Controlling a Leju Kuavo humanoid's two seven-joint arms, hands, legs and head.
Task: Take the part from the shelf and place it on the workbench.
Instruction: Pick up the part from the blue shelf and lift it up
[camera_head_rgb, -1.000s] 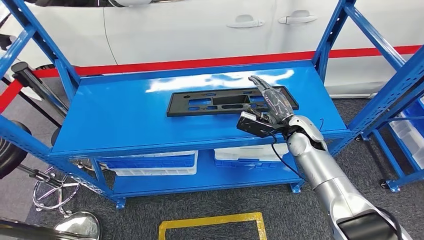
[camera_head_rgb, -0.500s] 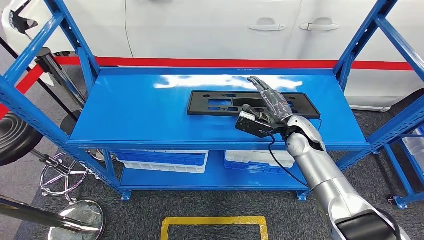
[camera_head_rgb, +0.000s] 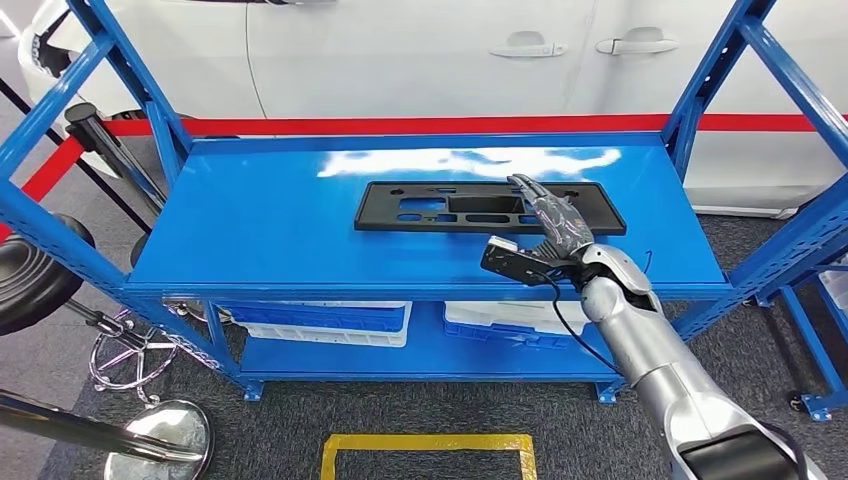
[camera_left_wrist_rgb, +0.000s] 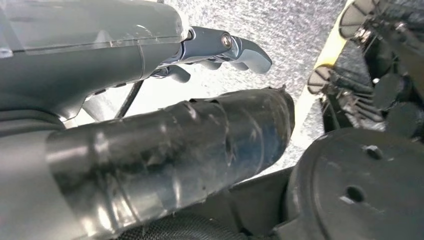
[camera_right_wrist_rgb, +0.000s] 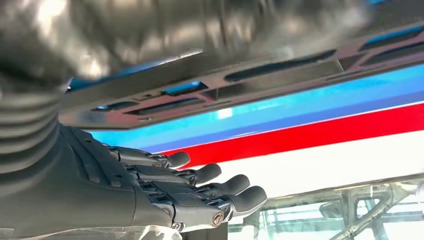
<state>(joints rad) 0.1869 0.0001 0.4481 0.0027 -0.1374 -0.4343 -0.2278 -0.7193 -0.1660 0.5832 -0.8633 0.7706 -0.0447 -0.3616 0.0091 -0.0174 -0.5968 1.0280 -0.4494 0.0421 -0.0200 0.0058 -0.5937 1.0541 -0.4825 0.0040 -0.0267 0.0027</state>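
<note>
Right hand (camera_head_rgb: 552, 222) is held flat, fingers apart, over the part's (camera_head_rgb: 440, 207) near right end on the shelf (camera_head_rgb: 250, 230); fingers should be wrapped round the part's near edge before lifting.

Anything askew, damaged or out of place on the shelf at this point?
Nothing stands out. The black part lies flat on the blue shelf, roughly parallel to its front edge and unbroken as far as shows. The right hand reaches over its right end with fingers extended, not gripping it.
</note>
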